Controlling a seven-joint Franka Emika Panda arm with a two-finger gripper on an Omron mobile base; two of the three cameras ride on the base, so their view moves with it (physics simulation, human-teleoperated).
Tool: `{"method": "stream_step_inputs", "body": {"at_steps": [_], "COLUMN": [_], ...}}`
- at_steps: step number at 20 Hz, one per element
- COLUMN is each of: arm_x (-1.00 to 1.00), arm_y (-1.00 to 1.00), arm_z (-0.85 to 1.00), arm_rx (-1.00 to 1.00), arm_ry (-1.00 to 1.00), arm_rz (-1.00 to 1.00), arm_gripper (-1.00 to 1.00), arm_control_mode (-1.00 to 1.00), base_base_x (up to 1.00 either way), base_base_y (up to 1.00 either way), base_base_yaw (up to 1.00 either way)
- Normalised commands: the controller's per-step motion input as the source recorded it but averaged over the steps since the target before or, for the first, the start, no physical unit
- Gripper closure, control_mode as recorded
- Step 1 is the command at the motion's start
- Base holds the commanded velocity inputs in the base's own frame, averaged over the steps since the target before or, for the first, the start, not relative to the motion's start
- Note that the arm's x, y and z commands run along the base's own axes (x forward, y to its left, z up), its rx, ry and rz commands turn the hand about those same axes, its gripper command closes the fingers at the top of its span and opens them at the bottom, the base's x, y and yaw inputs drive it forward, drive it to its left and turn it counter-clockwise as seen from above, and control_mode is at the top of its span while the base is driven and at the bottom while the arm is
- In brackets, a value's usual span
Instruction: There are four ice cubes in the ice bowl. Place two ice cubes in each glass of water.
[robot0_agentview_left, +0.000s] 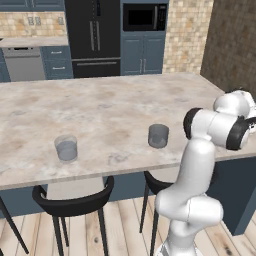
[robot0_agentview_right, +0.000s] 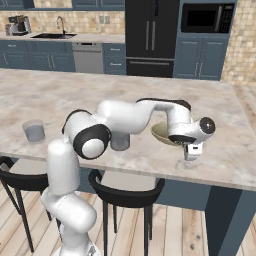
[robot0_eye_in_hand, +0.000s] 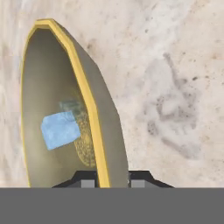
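My fingers (robot0_eye_in_hand: 113, 179) pinch the near rim of the bowl (robot0_eye_in_hand: 89, 109), one tip inside, one outside. The bowl sits on the counter (robot0_eye_in_hand: 175, 87), its oval stretching away from me. An ice cube (robot0_eye_in_hand: 60, 129) lies inside, left of my fingers.

The counter (robot0_agentview_left: 100, 110) is looking like polished stone, beige mottled with grey veins and fine dark specks, its sheen soft rather than mirror-bright. The ice bowl (robot0_eye_in_hand: 65, 113) is showing a smooth glazed finish, olive-gold outside with a brighter yellow rim and a duller yellowish inside. One ice cube (robot0_eye_in_hand: 60, 129) lying in it is appearing pale blue, translucent and slick. The two glasses (robot0_agentview_left: 66, 147) (robot0_agentview_left: 158, 135) are reading as clear, bluish-grey tinted glass. The arm (robot0_agentview_right: 125, 117) is wearing glossy white shells with dark matt joints. The stools (robot0_agentview_left: 75, 202) are looking like matt black plastic, and the floor (robot0_agentview_left: 125, 225) like pale planked wood.
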Motion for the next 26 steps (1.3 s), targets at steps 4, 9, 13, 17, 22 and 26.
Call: {"method": "stream_step_inputs", "body": {"at_steps": [4,9,13,17,22,26], "arm_x": [-1.0,-0.91,-0.38,0.0,-0.01,0.0], "arm_y": [0.45,0.81,1.0,0.99,0.57,0.0], "arm_z": [1.0,0.97,0.82,0.54,0.1,0.0], "arm_rx": [0.0,0.0,0.0,0.0,0.01,0.0], "arm_ry": [-0.45,-0.26,0.03,0.22,0.04,0.0], "arm_rz": [0.0,0.02,0.07,0.17,0.1,0.0], "arm_gripper": [1.0,1.0,1.0,1.0,1.0,1.0], "arm_control_mode": [-1.0,-1.0,-1.0,-1.0,-1.0,-1.0], "base_base_x": [0.0,0.0,0.0,0.0,0.0,0.0], "base_base_y": [0.0,0.0,0.0,0.0,0.0,0.0], "base_base_yaw": [0.0,0.0,0.0,0.0,0.0,0.0]}}
